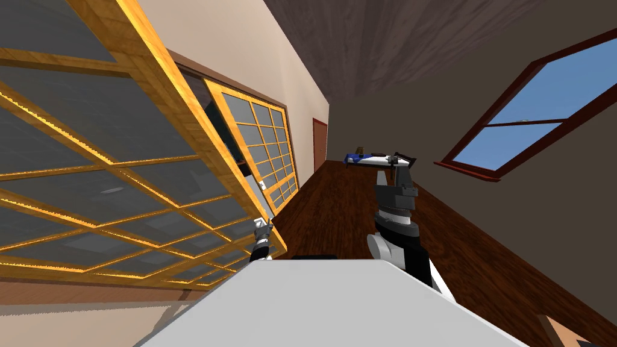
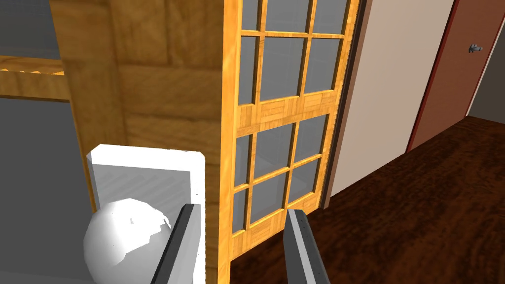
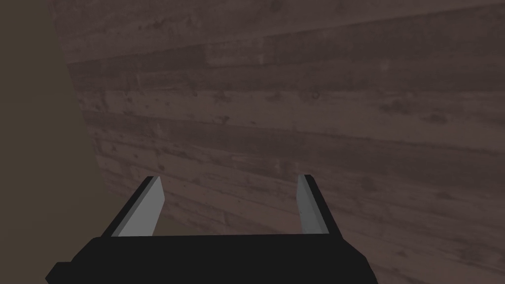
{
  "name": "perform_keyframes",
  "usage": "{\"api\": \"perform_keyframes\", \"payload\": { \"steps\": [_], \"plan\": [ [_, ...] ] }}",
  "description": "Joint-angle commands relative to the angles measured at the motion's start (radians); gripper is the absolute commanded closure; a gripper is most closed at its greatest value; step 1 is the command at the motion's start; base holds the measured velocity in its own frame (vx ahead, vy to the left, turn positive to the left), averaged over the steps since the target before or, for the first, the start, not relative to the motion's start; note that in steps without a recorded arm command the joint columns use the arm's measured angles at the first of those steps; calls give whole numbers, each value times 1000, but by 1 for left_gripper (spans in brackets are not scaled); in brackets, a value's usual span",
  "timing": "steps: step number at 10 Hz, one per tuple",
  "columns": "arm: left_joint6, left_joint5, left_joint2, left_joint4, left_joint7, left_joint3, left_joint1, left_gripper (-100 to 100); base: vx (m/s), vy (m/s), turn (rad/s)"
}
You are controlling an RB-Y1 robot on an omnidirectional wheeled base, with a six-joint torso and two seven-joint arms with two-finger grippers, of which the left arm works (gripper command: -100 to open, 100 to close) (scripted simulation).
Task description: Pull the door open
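1. Head view: left gripper point(image 1: 263, 228) right at the free edge of the door point(image 1: 108, 156), a lattice of orange wood around grey panes, swung out of its frame. Farther beyond the gripper, a second leaf point(image 1: 265, 141) of the same make; off to the gripper's right, dark wooden floor point(image 1: 337, 205).
2. Left wrist view: fingers parted, clasping nothing. Just outside one finger, partly overlapped by it, the white knob point(image 2: 123, 241) on a white plate point(image 2: 148, 172) fixed to the door's face; cannot tell whether finger and knob touch. Between the fingers, the door's thick wooden edge and, well beyond, the second leaf. Far ahead of the gripper, a red-brown door point(image 2: 453, 74).
3. Right wrist view: right gripper point(image 3: 229, 197) raised, well apart from the door, fingers spread wide, nothing between them.
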Motion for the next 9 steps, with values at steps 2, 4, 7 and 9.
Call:
{"api": "perform_keyframes", "payload": {
  "steps": [2,4,7,9],
  "plan": [
    [4,2,3,-1,-3,4,4,100,-2,-4,25],
    [4,2,3,-1,-3,4,4,100,-2,9,-5],
    [10,-2,7,-8,3,-3,7,-100,-37,1,-7],
    [18,-6,14,-16,10,-14,12,-100,-198,-33,-72]
  ]
}}
